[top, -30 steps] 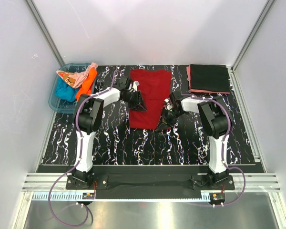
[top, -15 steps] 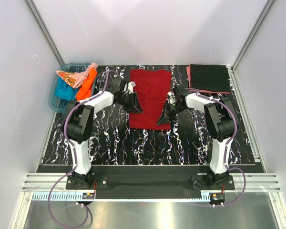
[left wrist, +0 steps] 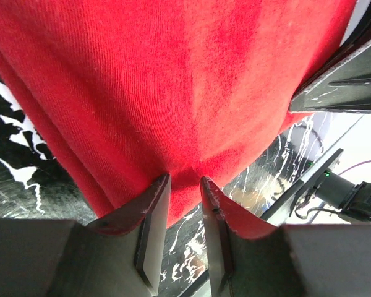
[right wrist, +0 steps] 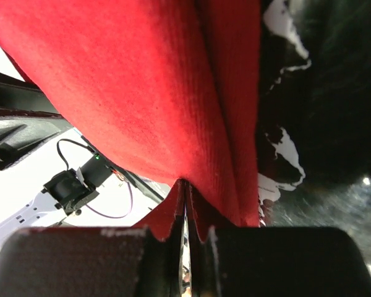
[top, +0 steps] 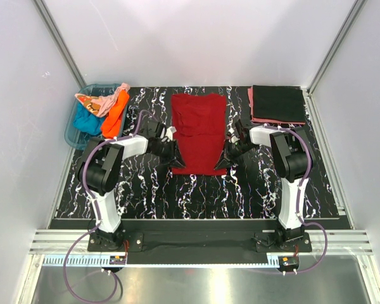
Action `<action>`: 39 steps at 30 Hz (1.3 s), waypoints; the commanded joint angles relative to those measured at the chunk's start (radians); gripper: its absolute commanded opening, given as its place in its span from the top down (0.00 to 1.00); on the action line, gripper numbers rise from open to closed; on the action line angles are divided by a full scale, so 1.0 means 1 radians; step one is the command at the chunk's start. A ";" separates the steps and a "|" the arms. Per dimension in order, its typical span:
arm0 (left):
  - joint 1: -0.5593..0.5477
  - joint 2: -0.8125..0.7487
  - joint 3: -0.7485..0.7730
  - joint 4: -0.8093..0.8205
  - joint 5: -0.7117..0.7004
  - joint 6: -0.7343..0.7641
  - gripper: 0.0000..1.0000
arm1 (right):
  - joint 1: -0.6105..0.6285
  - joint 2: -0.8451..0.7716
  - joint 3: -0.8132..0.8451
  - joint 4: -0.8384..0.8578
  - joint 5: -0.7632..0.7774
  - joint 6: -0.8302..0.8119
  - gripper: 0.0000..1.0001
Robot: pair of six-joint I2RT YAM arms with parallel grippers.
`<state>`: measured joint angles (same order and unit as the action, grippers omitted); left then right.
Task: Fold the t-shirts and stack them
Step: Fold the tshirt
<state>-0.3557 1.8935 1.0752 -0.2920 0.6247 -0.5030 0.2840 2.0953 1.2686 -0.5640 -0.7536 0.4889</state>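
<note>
A dark red t-shirt (top: 199,130) lies folded into a long strip in the middle of the table. My left gripper (top: 175,163) is at its near left corner, jaws narrowly apart and pinching a pucker of the red cloth (left wrist: 173,93) at their tips (left wrist: 184,180). At the near right corner, my right gripper (top: 223,162) is shut tight on the red cloth (right wrist: 142,86), which bunches at its tips (right wrist: 185,182). At the back right, a folded black t-shirt (top: 277,103) rests on a salmon pink one (top: 249,98).
A blue plastic tub (top: 70,132) at the back left holds teal (top: 85,120), orange (top: 116,117) and pale peach (top: 101,101) shirts in a heap. White walls enclose the black marbled table (top: 145,190) on three sides.
Both grippers have moved toward the near edge and slightly apart, drawing the red shirt's near corners with them. The shirt now lies straighter and wider at its near end.
</note>
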 commanded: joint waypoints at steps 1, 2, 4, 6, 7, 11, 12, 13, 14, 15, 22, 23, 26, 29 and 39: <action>0.008 -0.030 0.052 -0.053 -0.094 0.057 0.65 | 0.001 -0.044 0.046 -0.049 0.046 -0.047 0.94; 0.008 -0.051 0.066 -0.087 -0.097 0.066 0.64 | 0.003 -0.056 0.058 -0.071 0.048 -0.049 0.94; 0.008 -0.082 0.080 -0.098 -0.086 0.063 0.63 | 0.001 -0.083 0.078 -0.085 0.045 -0.047 0.94; 0.006 -0.120 0.075 -0.096 -0.074 0.047 0.61 | 0.001 -0.093 0.074 -0.082 0.036 -0.042 0.93; 0.007 -0.125 0.060 -0.093 -0.057 0.041 0.61 | 0.001 -0.090 0.068 -0.079 0.037 -0.042 0.94; 0.012 -0.119 -0.042 -0.003 -0.008 -0.031 0.61 | -0.003 -0.063 0.003 -0.039 0.046 -0.056 0.94; 0.012 -0.103 -0.060 0.005 -0.005 -0.034 0.62 | -0.005 -0.054 -0.029 -0.027 0.043 -0.055 0.94; 0.012 -0.099 -0.081 0.016 -0.009 -0.035 0.62 | -0.006 -0.050 -0.046 -0.014 0.045 -0.052 0.94; 0.012 -0.096 -0.119 0.037 -0.017 -0.037 0.62 | -0.008 -0.047 -0.060 0.004 0.046 -0.050 0.94; 0.012 -0.088 -0.141 0.048 -0.025 -0.035 0.63 | -0.008 -0.047 -0.084 0.013 0.056 -0.052 0.94; 0.015 -0.079 -0.193 0.019 -0.101 0.015 0.65 | -0.006 -0.066 -0.118 0.004 0.089 -0.075 0.93; 0.015 -0.095 -0.199 0.014 -0.108 0.017 0.65 | -0.008 -0.081 -0.123 0.000 0.095 -0.076 0.93; 0.015 -0.126 -0.247 0.017 -0.108 0.003 0.65 | -0.008 -0.115 -0.173 0.027 0.097 -0.064 0.93; 0.015 -0.157 -0.322 0.050 -0.105 -0.020 0.65 | -0.008 -0.136 -0.253 0.081 0.092 -0.044 0.92; -0.041 -0.388 -0.534 0.065 -0.126 -0.091 0.63 | 0.012 -0.276 -0.497 0.199 0.074 0.016 0.88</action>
<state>-0.3702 1.5486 0.6113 -0.1371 0.6151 -0.5949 0.2855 1.8523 0.8467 -0.3397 -0.8043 0.5026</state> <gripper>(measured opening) 0.356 0.107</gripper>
